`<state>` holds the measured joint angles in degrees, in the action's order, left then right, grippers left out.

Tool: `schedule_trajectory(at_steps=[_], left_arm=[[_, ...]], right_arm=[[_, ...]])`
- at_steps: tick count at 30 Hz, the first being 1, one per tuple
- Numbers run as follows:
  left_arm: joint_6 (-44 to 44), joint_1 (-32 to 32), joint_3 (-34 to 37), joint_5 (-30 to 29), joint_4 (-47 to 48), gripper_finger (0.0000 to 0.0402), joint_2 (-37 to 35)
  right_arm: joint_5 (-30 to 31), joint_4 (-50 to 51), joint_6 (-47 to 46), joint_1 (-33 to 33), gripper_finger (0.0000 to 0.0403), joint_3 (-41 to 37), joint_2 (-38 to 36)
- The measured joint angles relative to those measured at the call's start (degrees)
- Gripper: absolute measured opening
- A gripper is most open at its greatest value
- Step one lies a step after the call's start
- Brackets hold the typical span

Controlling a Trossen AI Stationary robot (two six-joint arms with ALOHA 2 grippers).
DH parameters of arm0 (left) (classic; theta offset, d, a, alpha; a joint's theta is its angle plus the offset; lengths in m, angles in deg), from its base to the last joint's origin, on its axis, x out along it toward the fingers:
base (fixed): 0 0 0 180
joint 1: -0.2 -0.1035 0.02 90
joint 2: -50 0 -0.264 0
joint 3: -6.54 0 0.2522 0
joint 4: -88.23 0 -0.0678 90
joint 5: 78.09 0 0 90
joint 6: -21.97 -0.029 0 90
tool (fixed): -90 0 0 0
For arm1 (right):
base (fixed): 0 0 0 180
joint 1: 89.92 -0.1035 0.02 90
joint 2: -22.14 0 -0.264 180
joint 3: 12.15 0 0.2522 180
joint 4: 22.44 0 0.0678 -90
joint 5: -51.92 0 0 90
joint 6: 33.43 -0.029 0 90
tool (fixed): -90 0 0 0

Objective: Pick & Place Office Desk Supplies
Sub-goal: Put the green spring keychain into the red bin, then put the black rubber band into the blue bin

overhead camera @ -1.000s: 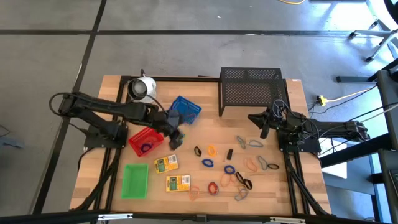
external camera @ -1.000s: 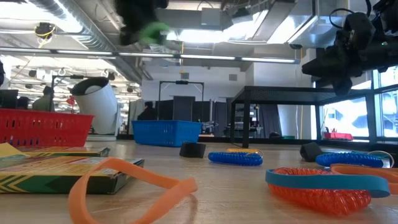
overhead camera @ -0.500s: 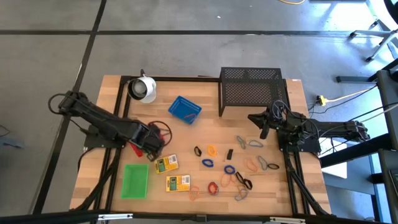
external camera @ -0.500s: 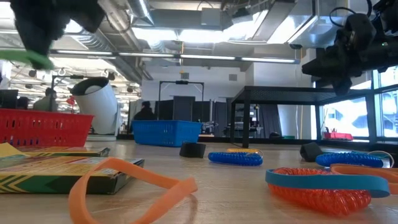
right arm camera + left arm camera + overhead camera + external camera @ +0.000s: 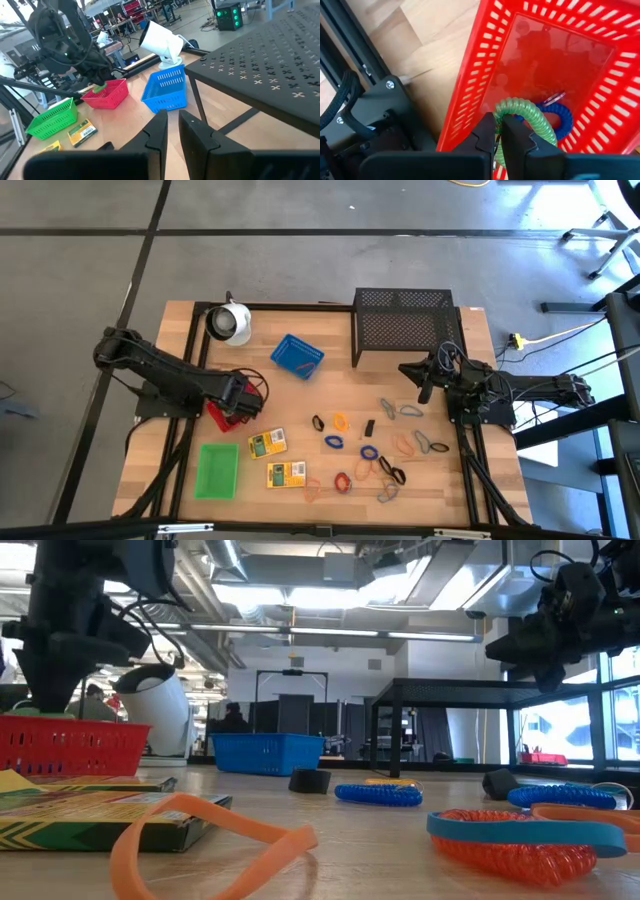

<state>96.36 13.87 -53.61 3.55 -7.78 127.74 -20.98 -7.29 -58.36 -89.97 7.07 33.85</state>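
Observation:
My left gripper (image 5: pixel 241 406) stands over the red tray (image 5: pixel 216 418) at the table's left and is shut on a green coiled loop (image 5: pixel 522 113). A blue coiled loop (image 5: pixel 561 114) lies on the tray's floor. In the low view the left gripper (image 5: pixel 45 700) reaches down to the red tray's rim (image 5: pixel 70 722). My right gripper (image 5: pixel 424 387) waits, slightly open, above the table's right side in front of the mesh rack. Several coloured loops (image 5: pixel 370 450) lie loose on the wood, with two yellow-green boxes (image 5: pixel 267 443) beside them. My left gripper pinches the green coiled loop at one spot on its ring (image 5: pixel 501 116) between the two fingers, coming from above and pointing down. The rest of the loop hangs in front of the fingers inside the red tray, over the blue loop; whether it touches the floor I cannot tell.
A blue tray (image 5: pixel 297 356) sits at the table's middle far side, and a green tray (image 5: pixel 217 468) at the near left. The black wire-mesh rack (image 5: pixel 405 325) stands at the far right, with a white round object (image 5: pixel 228 322) at the far left. Bare wood lies between the blue tray and the loops.
My left gripper has carried the green loop from near the blue tray toward the table's left, then down into the red tray, staying shut on it. The right arm has kept still.

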Motion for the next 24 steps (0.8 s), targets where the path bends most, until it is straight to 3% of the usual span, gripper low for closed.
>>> schedule_trajectory(at_steps=[14,19,24], left_arm=[[-0.11,-1.39,-0.16,1.96,0.33,0.0097,0.00],[-2.57,-2.98,-3.12,2.74,0.89,0.0100,0.00],[-7.57,-4.46,-9.42,-2.78,-1.42,0.0092,-0.02]], right_arm=[[0.00,0.00,0.03,0.01,0.0050,0.00,0.00],[0.00,0.00,0.00,0.01,0.0050,0.00,0.00],[-0.02,0.00,-0.10,0.01,0.0050,0.00,0.00]])
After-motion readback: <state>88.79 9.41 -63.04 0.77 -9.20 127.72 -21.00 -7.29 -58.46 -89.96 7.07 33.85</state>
